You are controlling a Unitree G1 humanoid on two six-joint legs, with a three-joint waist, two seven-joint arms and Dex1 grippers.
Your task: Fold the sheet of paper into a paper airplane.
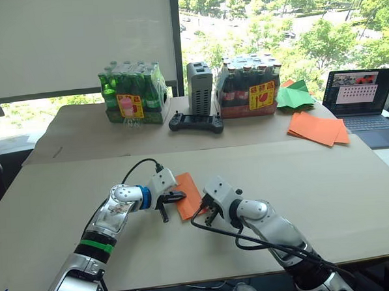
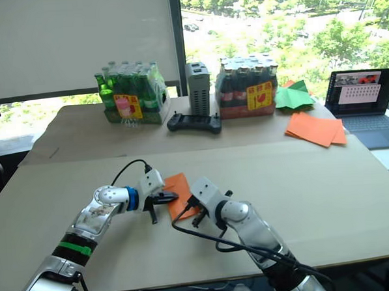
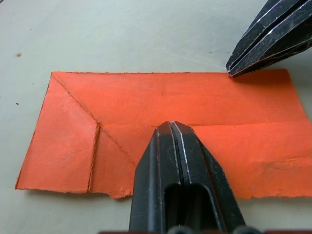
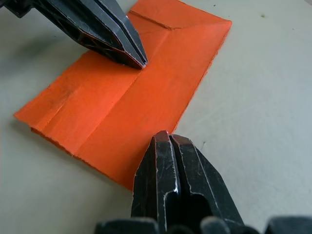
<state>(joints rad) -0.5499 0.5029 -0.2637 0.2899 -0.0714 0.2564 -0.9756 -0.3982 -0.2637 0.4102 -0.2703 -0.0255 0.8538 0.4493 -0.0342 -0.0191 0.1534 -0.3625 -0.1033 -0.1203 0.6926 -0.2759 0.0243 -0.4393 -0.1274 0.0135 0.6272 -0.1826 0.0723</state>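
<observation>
The sheet of paper point(image 1: 190, 192) lies flat on the tan table point(image 1: 328, 197), folded into a narrow orange strip with a long centre crease and a diagonal crease at one end point(image 3: 78, 126). My left gripper point(image 3: 171, 125) is shut, and its tips rest on top of the sheet at the centre crease. My right gripper point(image 4: 168, 137) is also shut, with its tips touching the sheet's opposite long edge. In the head views the two grippers point(image 1: 177, 197) point(image 1: 210, 213) face each other across the sheet. The paper airplane is not formed; the sheet is still a flat strip.
At the back stand a pack of green bottles point(image 1: 133, 96), a grey box point(image 1: 200, 86), a black controller point(image 1: 196, 123) and a pack of dark bottles point(image 1: 249, 87). Green paper pieces point(image 1: 295, 96), a stack of orange sheets point(image 1: 317, 128) and a laptop point(image 1: 362, 101) sit back right.
</observation>
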